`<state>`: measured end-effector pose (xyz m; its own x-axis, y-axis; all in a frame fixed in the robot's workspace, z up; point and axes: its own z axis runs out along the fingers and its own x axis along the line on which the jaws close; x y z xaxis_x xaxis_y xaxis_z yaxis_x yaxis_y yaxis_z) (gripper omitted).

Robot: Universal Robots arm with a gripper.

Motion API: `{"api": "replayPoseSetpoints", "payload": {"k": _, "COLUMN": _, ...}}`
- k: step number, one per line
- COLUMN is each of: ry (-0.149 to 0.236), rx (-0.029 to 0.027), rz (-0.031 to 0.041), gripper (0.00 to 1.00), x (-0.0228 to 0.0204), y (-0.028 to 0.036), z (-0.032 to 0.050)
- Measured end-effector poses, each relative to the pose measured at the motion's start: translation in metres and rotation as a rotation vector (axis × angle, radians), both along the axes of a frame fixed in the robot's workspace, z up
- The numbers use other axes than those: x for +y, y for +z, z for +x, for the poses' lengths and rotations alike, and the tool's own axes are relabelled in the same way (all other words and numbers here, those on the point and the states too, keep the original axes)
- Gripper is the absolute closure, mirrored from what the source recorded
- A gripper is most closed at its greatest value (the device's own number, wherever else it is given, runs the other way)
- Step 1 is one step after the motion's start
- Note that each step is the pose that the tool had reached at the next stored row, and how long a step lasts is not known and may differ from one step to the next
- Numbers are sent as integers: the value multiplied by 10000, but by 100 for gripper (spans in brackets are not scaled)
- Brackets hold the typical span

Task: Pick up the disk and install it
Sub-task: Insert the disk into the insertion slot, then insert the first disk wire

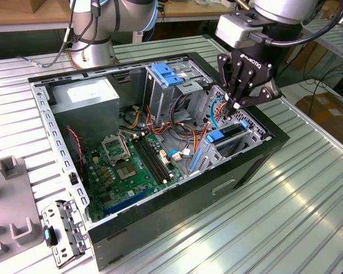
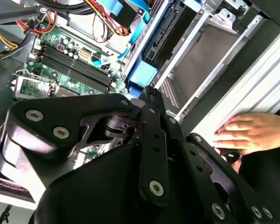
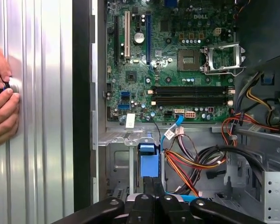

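The disk stands on edge in the small drive cage at the corner of the open computer case on the exterior view's right. Little more than its blue carrier end shows, also seen as a blue carrier end in the second wrist view and a blue carrier end in the first wrist view. My black gripper hangs just above that cage, fingers together with nothing between them. Both wrist views show the gripper tip close over the blue end.
The case also holds a green motherboard, a grey power-supply box, a tall cage with a light-blue latch and loose coloured cables. A person's hand rests on the ribbed table beside the case. Grey fixtures lie at the exterior view's left.
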<state>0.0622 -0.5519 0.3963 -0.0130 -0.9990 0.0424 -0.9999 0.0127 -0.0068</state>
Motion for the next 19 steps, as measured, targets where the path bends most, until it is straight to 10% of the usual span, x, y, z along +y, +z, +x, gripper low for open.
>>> {"api": "replayPoseSetpoints", "payload": {"k": 8, "ry": 92, "rx": -124, "rz": -10, "gripper": 89, "x": 0, "y": -100, "z": 7}}
{"api": "replayPoseSetpoints", "payload": {"k": 19, "ry": 92, "rx": -124, "rz": -9, "gripper": 89, "x": 0, "y": -105, "z": 6}}
